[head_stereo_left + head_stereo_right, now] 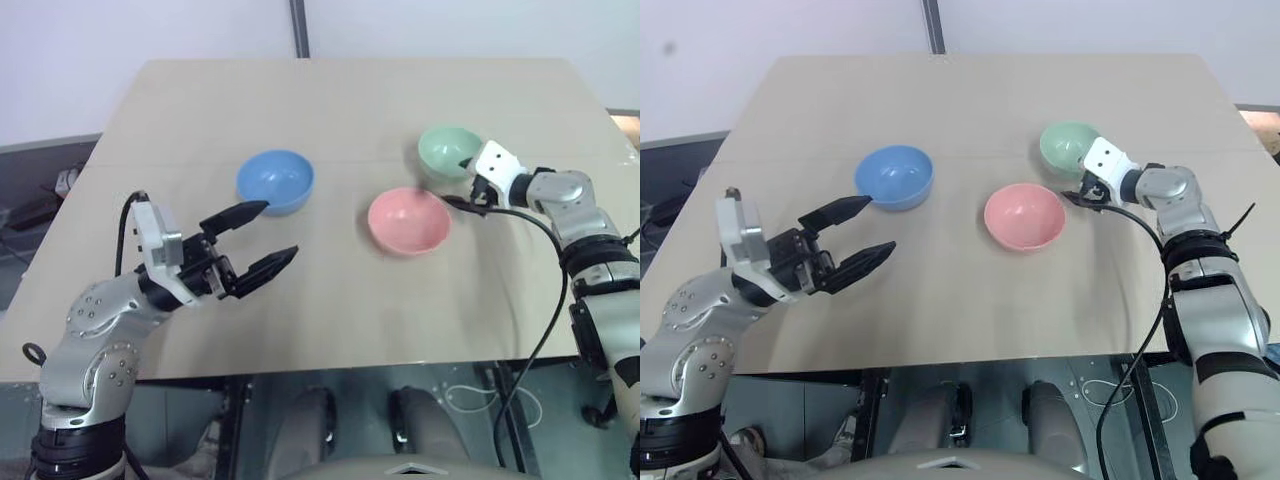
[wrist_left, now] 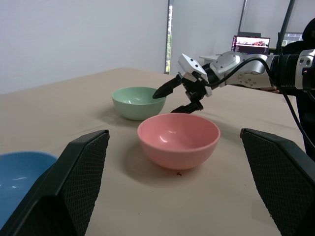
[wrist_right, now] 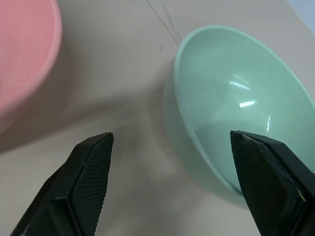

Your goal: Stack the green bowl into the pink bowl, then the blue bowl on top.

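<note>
Nothing is stacked yet: my left gripper [image 1: 258, 238] waits spread and empty, the blue bowl [image 1: 275, 181] just beyond it; the pink bowl [image 1: 408, 220] sits empty mid-table; farthest, my right gripper [image 2: 173, 100], spread, straddles the green bowl [image 3: 241, 132]'s near rim, ungripped

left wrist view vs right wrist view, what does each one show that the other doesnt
Left wrist view alone: the blue bowl at the near edge, the whole pink bowl standing empty, the right gripper open at the green bowl's rim, and a monitor in the room behind.

Right wrist view alone: a close look down into the green bowl's empty inside, with one fingertip over its rim and the other over the table.

Shared: green bowl, pink bowl, tan table.
</note>
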Tool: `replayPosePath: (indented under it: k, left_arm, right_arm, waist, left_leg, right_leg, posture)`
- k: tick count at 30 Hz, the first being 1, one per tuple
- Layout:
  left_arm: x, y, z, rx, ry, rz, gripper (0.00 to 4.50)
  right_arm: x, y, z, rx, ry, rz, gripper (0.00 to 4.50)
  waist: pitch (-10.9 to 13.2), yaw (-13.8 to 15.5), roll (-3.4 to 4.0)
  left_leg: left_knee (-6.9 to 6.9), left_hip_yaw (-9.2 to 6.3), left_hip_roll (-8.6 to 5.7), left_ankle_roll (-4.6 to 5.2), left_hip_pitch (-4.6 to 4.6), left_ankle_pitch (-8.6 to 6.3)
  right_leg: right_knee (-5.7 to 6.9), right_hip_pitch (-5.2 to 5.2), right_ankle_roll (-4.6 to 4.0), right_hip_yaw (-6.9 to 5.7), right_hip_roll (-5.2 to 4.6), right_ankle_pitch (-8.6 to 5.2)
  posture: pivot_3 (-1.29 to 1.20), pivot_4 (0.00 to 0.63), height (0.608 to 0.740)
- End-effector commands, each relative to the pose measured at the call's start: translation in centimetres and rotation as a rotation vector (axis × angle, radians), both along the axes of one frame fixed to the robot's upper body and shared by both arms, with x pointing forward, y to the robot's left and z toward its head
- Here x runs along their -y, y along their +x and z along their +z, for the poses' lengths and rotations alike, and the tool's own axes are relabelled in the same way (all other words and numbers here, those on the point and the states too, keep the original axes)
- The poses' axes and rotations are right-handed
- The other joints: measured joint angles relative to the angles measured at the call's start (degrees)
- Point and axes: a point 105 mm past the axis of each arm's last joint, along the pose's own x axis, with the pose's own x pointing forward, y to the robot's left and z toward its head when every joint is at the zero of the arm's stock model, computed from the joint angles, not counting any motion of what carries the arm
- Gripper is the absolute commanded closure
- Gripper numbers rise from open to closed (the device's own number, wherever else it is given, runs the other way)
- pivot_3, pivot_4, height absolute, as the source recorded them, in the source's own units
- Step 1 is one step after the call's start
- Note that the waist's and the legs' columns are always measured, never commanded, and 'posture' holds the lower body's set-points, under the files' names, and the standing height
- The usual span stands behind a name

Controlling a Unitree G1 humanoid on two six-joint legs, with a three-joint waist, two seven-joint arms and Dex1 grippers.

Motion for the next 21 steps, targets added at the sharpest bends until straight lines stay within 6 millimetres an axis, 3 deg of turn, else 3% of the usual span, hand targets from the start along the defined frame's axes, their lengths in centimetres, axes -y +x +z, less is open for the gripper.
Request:
replayPosePath:
  k: [1, 3, 9, 10, 14, 17, 19, 21]
  left_arm:
    - [0.1, -0.7, 1.1, 0.053, 0.004, 0.0, 0.0]
    - [0.1, -0.8, 1.1, 0.051, 0.01, 0.002, 0.0]
    - [0.1, -0.8, 1.0, 0.051, 0.014, 0.003, 0.0]
    - [0.1, -0.8, 1.0, 0.051, 0.014, 0.002, 0.0]
    - [0.3, -0.7, 1.0, 0.051, 0.011, -0.001, 0.0]
    - [0.3, -0.4, 1.0, 0.051, 0.007, 0.002, 0.0]
    - [0.1, -0.1, 0.8, 0.052, 0.013, 0.022, 0.0]
    - [-0.3, 0.6, 0.6, 0.05, 0.027, 0.071, 0.0]
  right_arm:
    - [-0.1, 0.8, 1.4, 0.062, 0.002, -0.034, 0.62]
    - [-0.1, 1.0, 1.2, 0.063, 0.003, -0.049, 1.24]
    - [-0.2, 1.3, 1.4, 0.105, -0.032, -0.058, 4.19]
    - [-0.2, 1.3, 1.5, 0.117, -0.044, -0.055, 4.43]
    - [-0.2, 1.2, 2.3, 0.173, -0.082, -0.032, 4.43]
    - [-0.5, 0.7, 4.2, 0.232, -0.047, 0.017, 4.43]
    - [-1.5, -0.6, 6.0, 0.236, 0.043, 0.107, 4.43]
    - [-3.0, -3.4, 7.4, 0.208, 0.107, 0.229, 4.43]
  waist:
    - [0.0, 0.0, 0.0]
    - [0.0, 0.0, 0.0]
    - [0.0, 0.0, 0.01]
    - [0.0, 0.0, 0.01]
    - [0.0, -0.1, 0.02]
    - [0.0, 0.0, 0.04]
    - [0.0, 0.0, 0.05]
    - [0.0, 0.2, 0.06]
  left_leg:
    - [0.0, 0.0, 0.0, 0.0, 0.01, 0.0]
    - [0.0, -0.01, 0.0, -0.01, 0.01, 0.01]
    - [-0.01, -0.01, -0.02, -0.03, 0.0, 0.01]
    - [-0.01, -0.01, -0.02, -0.03, 0.01, 0.01]
    - [-0.01, 0.0, -0.02, -0.03, 0.01, 0.02]
    - [0.0, 0.0, -0.02, -0.04, 0.0, 0.02]
    - [0.0, 0.0, -0.02, -0.04, -0.01, 0.02]
    - [-0.02, -0.05, -0.01, -0.03, -0.02, 0.02]
  right_leg:
    - [0.02, 0.0, 0.0, 0.01, 0.0, 0.0]
    - [0.04, 0.0, -0.01, 0.02, 0.0, 0.0]
    - [0.03, -0.01, -0.01, 0.0, 0.0, 0.0]
    - [0.03, -0.01, -0.01, -0.01, 0.0, 0.0]
    - [0.04, -0.01, -0.01, -0.01, 0.01, 0.0]
    - [0.04, -0.01, -0.01, -0.02, 0.01, 0.0]
    - [0.04, -0.01, -0.01, -0.02, 0.0, 0.01]
    - [0.02, -0.01, 0.0, -0.04, 0.0, 0.0]
  posture:
    - [0.0, 0.15, 0.74]
    - [0.0, 0.15, 0.74]
    - [0.0, 0.15, 0.74]
    - [0.0, 0.15, 0.74]
    - [0.0, 0.15, 0.74]
    - [0.0, 0.15, 0.74]
    - [0.0, 0.15, 0.74]
    - [0.0, 0.15, 0.74]
